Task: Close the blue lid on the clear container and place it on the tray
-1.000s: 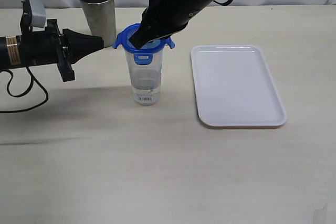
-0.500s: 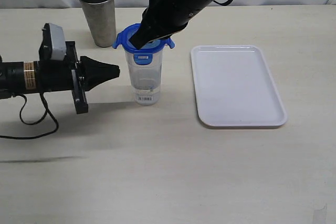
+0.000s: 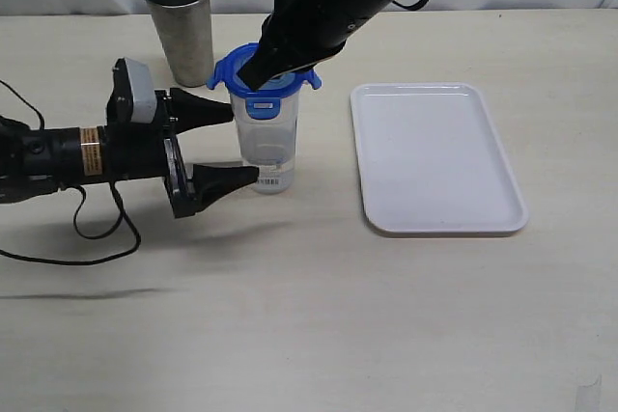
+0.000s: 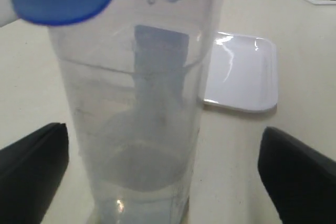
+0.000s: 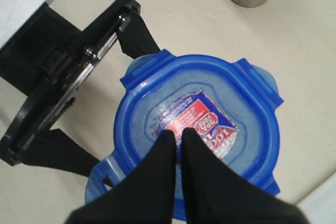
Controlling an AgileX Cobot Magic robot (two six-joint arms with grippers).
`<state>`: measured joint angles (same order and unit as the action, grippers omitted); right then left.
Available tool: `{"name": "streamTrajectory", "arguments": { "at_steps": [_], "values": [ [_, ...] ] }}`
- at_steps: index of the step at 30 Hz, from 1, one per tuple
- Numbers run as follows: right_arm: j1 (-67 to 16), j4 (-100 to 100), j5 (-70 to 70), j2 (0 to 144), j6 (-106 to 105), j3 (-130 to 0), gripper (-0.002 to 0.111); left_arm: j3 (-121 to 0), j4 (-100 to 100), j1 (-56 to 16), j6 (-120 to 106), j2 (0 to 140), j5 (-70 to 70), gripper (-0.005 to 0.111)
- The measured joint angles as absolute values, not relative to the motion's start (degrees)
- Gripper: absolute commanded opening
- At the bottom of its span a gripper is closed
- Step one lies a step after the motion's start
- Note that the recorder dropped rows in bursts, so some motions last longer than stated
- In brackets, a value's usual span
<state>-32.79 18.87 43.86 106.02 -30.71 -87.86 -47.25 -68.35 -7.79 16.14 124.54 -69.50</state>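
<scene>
My right gripper (image 5: 178,134) comes down from above onto the blue lid (image 3: 230,72), its two fingers drawn tight together with nothing between them, tips pressing on the red-and-blue sticker (image 5: 202,119) at the lid's centre. The lid sits on the mouth of the clear container (image 3: 270,142), which stands upright on the pale table (image 3: 309,315). The lid's corner flaps flare outward, and one flap hangs down the container's near side.

My left gripper (image 3: 241,143) reaches in level from the left with its fingers spread wide, one on each side of the container's lower half. In the left wrist view, table shows between each black finger (image 4: 31,166) and the container wall, so neither is touching.

The tray (image 3: 439,156) lies flat on the table near the container, on its right and apart from it, with nothing on it. A grey metal cup (image 3: 181,26) stands just behind the container, to its left. A barcode label (image 3: 269,180) shows near the container's base.
</scene>
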Motion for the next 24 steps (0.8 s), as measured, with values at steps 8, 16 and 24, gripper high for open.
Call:
{"name": "streamTrajectory", "arguments": {
  "at_steps": [8,16,24],
  "values": [
    [-32.8,18.9,43.9,106.0,-30.7,-87.9,0.005,-50.0,-64.2,-9.6,16.1,126.5,-69.1,0.092],
    [-32.8,18.9,43.9,106.0,-30.6,-87.9,0.005,-52.9,-63.8,-9.9,16.2,128.5,-69.3,0.092],
    [-32.8,18.9,43.9,106.0,-29.9,-87.9,0.005,-53.2,-60.4,-14.2,15.1,128.5,-69.4,0.092]
  ]
}}
